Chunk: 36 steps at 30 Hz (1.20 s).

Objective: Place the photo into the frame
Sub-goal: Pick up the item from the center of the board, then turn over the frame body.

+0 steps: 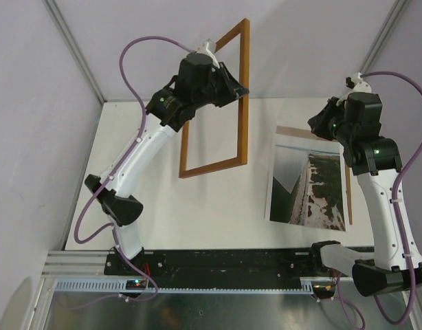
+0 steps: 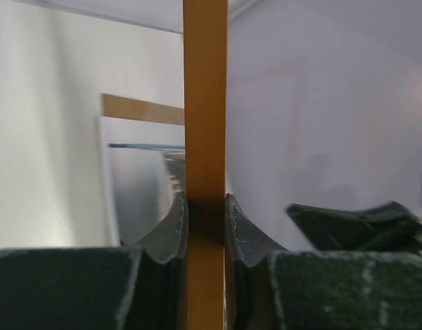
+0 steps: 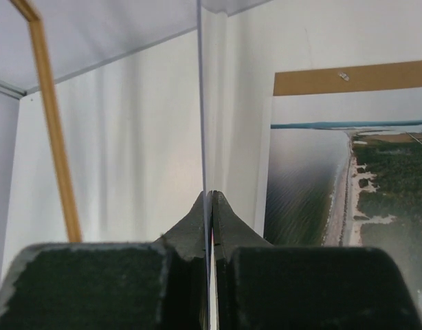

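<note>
Thin orange-brown wooden frame, clamped by the left end effector. The right end effector pinches a thin clear sheet.

Brown backing board flat on white table; thin clear pane edge-on

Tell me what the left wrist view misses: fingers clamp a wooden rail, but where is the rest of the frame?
Observer: The frame stands raised on edge, its opening empty; the left gripper holds its right rail.
Operator: What is the dark shape on my right?
Observer: Likely the right gripper, shut on a thin clear sheet seen edge-on.
Operator: And the print?
Observer: The photo lies flat on a brown board, right of the frame, apart from it.
</note>
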Each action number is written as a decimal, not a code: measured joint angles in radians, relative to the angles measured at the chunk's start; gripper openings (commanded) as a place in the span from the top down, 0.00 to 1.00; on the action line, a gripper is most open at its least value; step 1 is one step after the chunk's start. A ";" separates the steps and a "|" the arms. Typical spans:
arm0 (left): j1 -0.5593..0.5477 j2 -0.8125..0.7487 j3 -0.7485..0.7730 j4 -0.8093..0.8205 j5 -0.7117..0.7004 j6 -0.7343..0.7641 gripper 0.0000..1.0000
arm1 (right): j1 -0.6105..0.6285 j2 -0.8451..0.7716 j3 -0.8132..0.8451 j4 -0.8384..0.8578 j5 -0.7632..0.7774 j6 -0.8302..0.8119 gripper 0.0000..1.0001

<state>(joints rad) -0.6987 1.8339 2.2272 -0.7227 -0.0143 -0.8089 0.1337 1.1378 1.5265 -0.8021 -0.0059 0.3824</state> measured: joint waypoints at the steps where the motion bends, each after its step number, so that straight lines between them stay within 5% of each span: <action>1: 0.004 -0.001 0.016 0.010 0.029 -0.029 1.00 | 0.000 0.003 0.004 0.005 -0.003 0.005 1.00; 10: 0.045 0.006 -0.010 0.152 0.298 -0.256 1.00 | 0.000 0.016 0.022 0.016 -0.012 0.010 1.00; 22: 0.181 -0.095 -0.594 0.607 0.552 -0.533 1.00 | 0.000 0.021 0.068 0.010 -0.010 0.010 1.00; 36: 0.277 -0.249 -0.885 0.958 0.655 -0.671 1.00 | 0.048 0.037 0.068 0.010 0.018 0.010 1.00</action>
<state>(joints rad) -0.4213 1.5845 1.3422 0.2348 0.6403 -1.4796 0.1814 1.1748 1.5944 -0.7921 0.0116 0.3927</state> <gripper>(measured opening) 0.193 0.011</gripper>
